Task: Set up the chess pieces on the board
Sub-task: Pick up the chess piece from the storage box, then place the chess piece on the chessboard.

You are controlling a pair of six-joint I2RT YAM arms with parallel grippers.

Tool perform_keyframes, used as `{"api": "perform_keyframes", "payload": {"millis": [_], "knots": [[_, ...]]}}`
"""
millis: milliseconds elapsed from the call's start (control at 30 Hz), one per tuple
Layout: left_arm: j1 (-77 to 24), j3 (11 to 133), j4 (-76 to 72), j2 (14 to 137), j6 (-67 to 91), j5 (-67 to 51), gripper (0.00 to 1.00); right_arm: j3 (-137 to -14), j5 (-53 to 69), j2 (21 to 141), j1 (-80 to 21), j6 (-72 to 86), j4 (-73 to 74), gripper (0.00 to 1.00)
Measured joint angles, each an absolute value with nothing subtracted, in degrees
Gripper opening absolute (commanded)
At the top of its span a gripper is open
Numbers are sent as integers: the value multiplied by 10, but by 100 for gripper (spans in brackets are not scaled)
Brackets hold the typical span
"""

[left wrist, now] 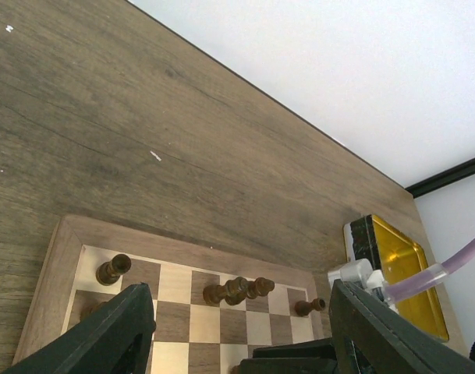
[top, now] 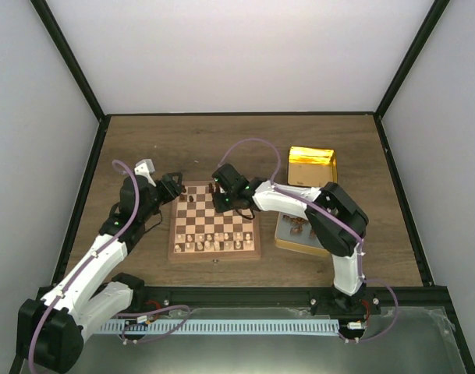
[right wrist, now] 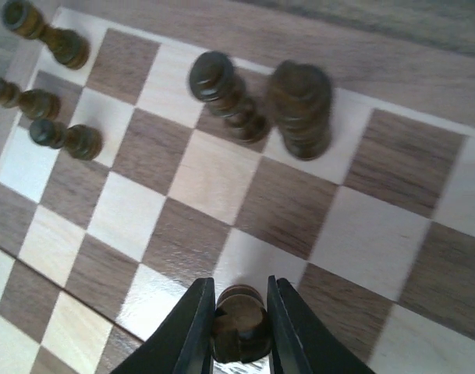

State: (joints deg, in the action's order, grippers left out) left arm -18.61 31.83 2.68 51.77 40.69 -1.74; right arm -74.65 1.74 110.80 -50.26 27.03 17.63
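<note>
Right gripper (right wrist: pixel 239 290) is clamped on a dark piece (right wrist: pixel 239 327) low over the board (top: pixel 215 255), near its far edge. 2 more dark pieces (right wrist: pixel 299 109) stand just beyond it in the back row. Left gripper (left wrist: pixel 243 292) hangs over the board's far-left corner, fingers (left wrist: pixel 124 327) apart, nothing between them. Pale pieces (top: pixel 214 245) fill the near rows. Gold tin (top: pixel 311 165) sits toward the table's (top: pixel 182 140) far-right corner.

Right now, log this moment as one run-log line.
right fingers: shut on dark piece, over board | left fingers: open, empty, by board's far-left corner | setup: unfinished
</note>
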Motion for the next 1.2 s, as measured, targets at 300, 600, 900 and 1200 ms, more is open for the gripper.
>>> {"api": "perform_keyframes", "payload": {"millis": [300, 600, 900, 1200], "knots": [[-183, 318, 27, 516, 407, -18, 64, -747, -70, 1070, -491, 304, 209, 18], [-183, 318, 27, 515, 407, -22, 64, -761, -98, 1073, -455, 332, 216, 18], [-182, 318, 27, 515, 407, -27, 64, -794, -114, 1116, -451, 337, 216, 18], [-182, 318, 27, 516, 407, -29, 64, -796, -127, 1139, -451, 337, 220, 19]]}}
